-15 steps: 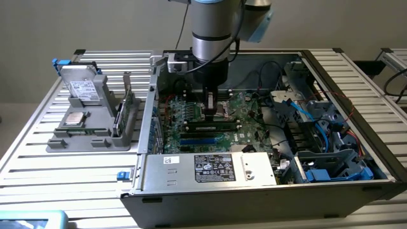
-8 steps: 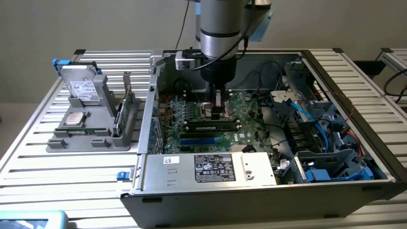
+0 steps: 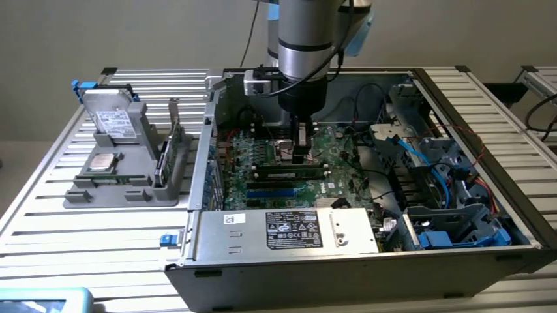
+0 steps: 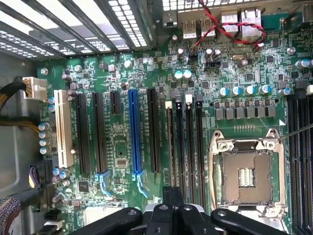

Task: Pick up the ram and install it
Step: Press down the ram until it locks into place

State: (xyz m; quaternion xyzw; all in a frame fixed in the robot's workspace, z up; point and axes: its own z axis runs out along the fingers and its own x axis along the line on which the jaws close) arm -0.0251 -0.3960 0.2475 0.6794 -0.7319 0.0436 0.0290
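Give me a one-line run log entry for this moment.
gripper: shut | position: low over motherboard slots, inside computer case | ram: lying in a slot | holder: outside case

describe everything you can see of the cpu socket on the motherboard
The cpu socket is a square silver metal frame lying flat on the green motherboard. It is empty: the middle shows a field of fine contacts around a small bright centre, with no chip seated. A thin wire-like lever runs off from one corner. Long black memory slots run alongside it. Nothing is seen touching it.
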